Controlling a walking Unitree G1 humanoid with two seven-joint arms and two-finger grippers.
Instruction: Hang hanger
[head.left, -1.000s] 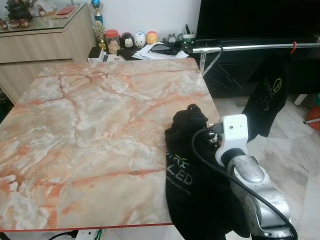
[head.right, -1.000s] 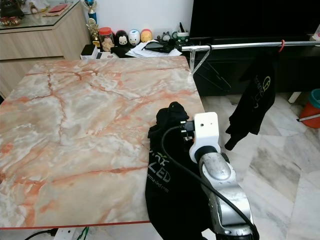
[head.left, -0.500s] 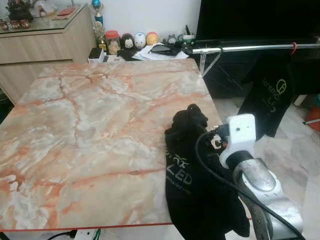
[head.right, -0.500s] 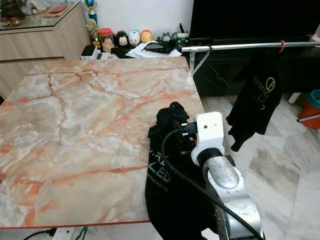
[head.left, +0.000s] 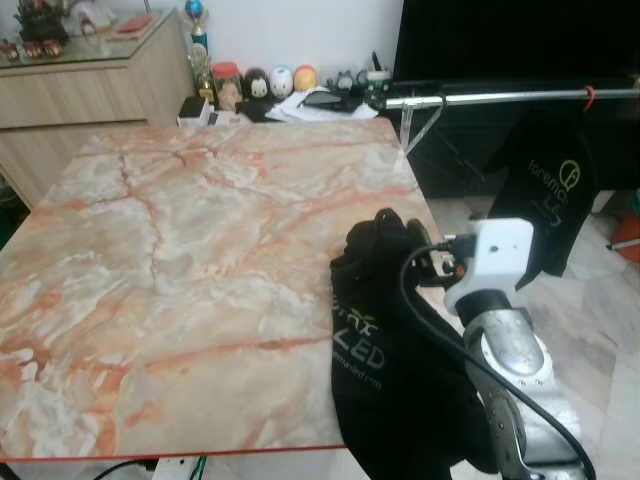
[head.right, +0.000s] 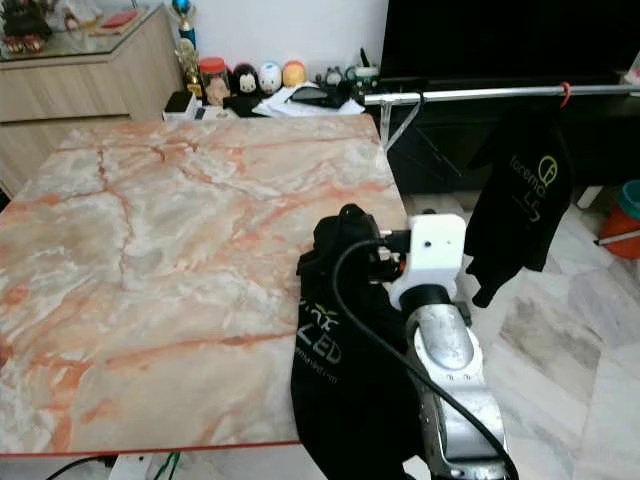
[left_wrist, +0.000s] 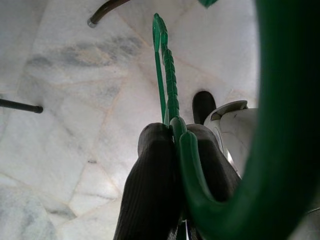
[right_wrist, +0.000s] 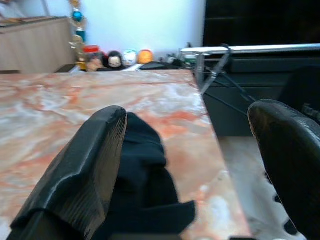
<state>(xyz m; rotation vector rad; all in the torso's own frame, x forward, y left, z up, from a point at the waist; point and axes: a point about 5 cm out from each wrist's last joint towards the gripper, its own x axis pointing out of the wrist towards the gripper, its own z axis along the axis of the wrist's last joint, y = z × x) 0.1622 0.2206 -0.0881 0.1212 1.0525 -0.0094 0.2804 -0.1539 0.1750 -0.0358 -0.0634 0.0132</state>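
1. Across the foreground, a marble table (head.left: 180, 260) carries a black garment (head.left: 385, 360) draped over its near right corner.
2. Behind, a metal rail (head.left: 500, 97) holds another black shirt (head.left: 555, 205).
3. Right gripper (right_wrist: 192, 165), fingers spread wide, hovers well above the garment.
4. Left gripper (left_wrist: 177, 165) is clamped on a green hanger (left_wrist: 170, 100) above the floor.

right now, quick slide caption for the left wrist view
Left end effector shut on a green hanger above the marble floor.
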